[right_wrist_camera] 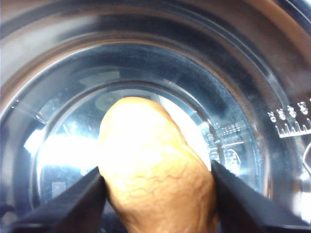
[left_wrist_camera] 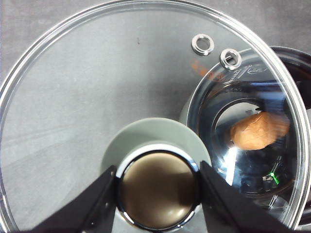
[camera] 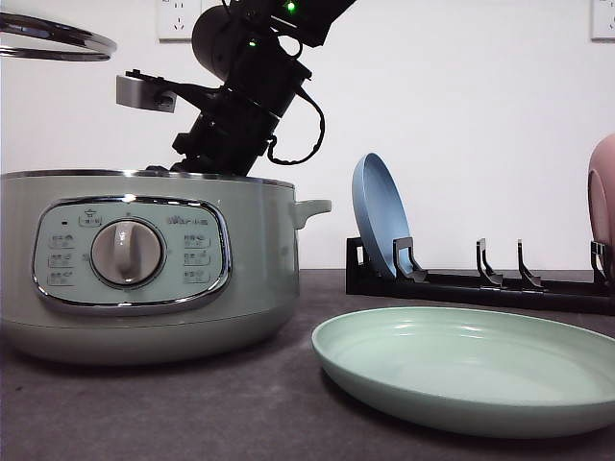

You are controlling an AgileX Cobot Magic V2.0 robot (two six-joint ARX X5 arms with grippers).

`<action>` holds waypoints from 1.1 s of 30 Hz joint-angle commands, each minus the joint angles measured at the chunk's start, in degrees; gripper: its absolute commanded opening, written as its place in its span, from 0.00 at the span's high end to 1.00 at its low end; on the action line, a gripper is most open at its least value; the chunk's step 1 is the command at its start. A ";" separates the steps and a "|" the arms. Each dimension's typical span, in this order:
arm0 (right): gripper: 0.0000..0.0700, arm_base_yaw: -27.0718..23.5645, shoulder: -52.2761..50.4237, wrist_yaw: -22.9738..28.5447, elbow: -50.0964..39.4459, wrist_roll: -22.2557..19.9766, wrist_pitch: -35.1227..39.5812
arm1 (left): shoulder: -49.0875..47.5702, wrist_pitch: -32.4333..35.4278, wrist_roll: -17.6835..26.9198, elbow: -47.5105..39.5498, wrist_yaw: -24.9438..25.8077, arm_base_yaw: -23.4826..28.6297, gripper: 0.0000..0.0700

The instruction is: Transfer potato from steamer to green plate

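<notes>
Right hand (right_wrist_camera: pixel 158 182) gripping potato (right_wrist_camera: pixel 155 170) inside steamer (camera: pixel 144 259), fingertips hidden in front view, left hand (left_wrist_camera: pixel 158 191) clamping lid knob (left_wrist_camera: pixel 158 189).

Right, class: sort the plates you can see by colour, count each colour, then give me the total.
Green plate, flat on the table: 1
Blue plate, standing in the rack: 1
Pink plate, at the rack's far end, partly cut off: 1
Total: 3

Low frontal; wrists close (steamer (camera: pixel 144 259) shared)
</notes>
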 commanded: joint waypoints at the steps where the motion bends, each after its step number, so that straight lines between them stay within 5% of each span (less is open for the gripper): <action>1: 0.88 0.47 1.93 -0.09 1.11 2.14 -1.10 | -0.61 0.74 0.11 2.45 -0.24 0.00 1.00; 19: 0.93 -1.45 -3.49 -1.14 23.23 12.24 -21.86 | -0.61 0.72 0.11 2.45 -0.24 0.00 1.00; 29: 0.98 -9.17 -17.25 -1.51 25.59 18.44 -33.99 | -0.61 0.93 0.13 2.45 0.89 0.00 1.00; 33: 0.98 -13.08 -22.65 -5.46 25.42 20.29 -37.43 | -0.61 1.17 0.15 2.45 2.69 0.00 1.00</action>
